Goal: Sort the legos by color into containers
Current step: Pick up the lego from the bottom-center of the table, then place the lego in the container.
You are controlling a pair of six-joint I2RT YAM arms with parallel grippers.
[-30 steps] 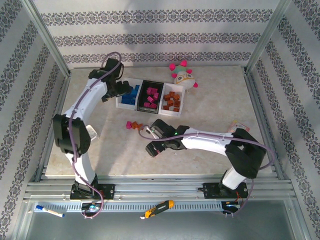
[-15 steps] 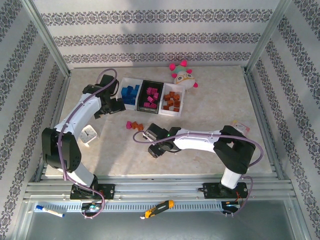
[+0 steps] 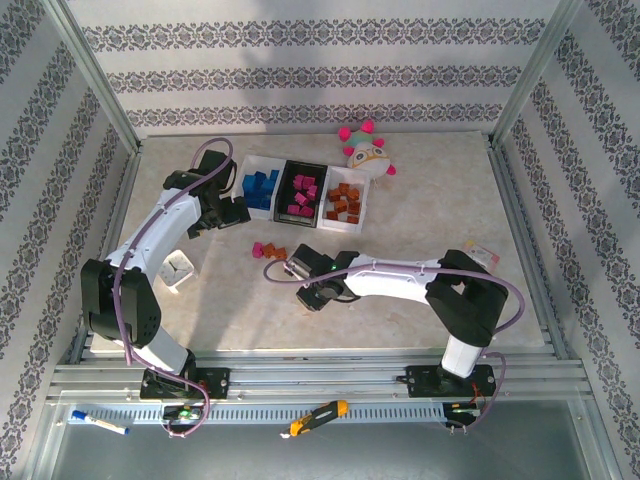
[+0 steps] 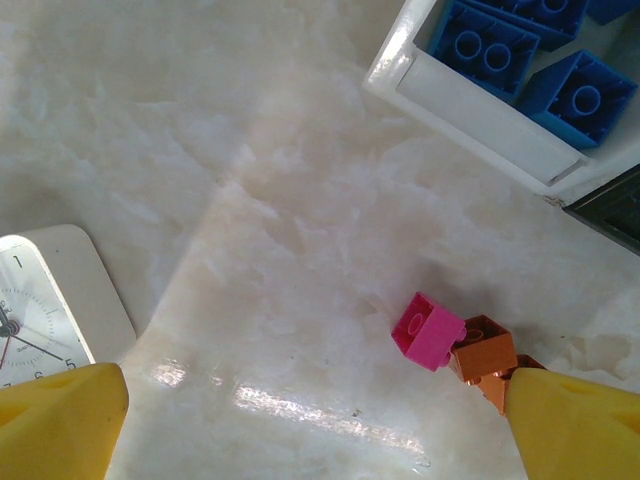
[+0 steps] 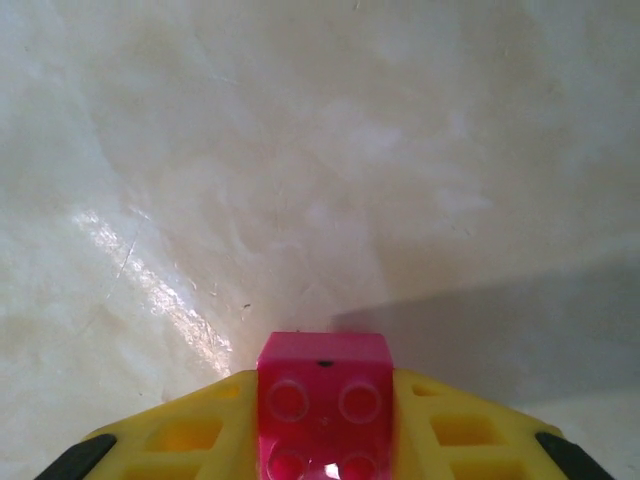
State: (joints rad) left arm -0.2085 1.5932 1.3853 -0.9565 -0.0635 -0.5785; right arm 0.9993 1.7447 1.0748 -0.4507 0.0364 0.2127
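Three joined containers stand at the back: a white bin [image 3: 258,188] of blue legos [image 4: 520,55], a black bin [image 3: 300,194] of magenta ones, and a white bin [image 3: 346,204] of orange-brown ones. My right gripper [image 5: 323,395] is shut on a magenta lego [image 5: 323,385] just above the table; from above it [image 3: 287,267] sits near the table's middle. A loose magenta lego [image 4: 429,331] and orange legos [image 4: 486,350] lie touching [image 3: 267,250]. My left gripper [image 4: 320,430] is open, well above the table left of them, its fingers [image 4: 62,420] wide apart.
A small white clock [image 3: 179,268] lies at the left, near my left gripper [image 3: 226,212]. A plush toy with pink spikes [image 3: 365,148] sits behind the orange bin. A card-like object [image 3: 478,256] lies at the right. Metal frame posts edge the table.
My right gripper has closed on the magenta lego. My left arm has drawn back from the blue bin toward the near left.
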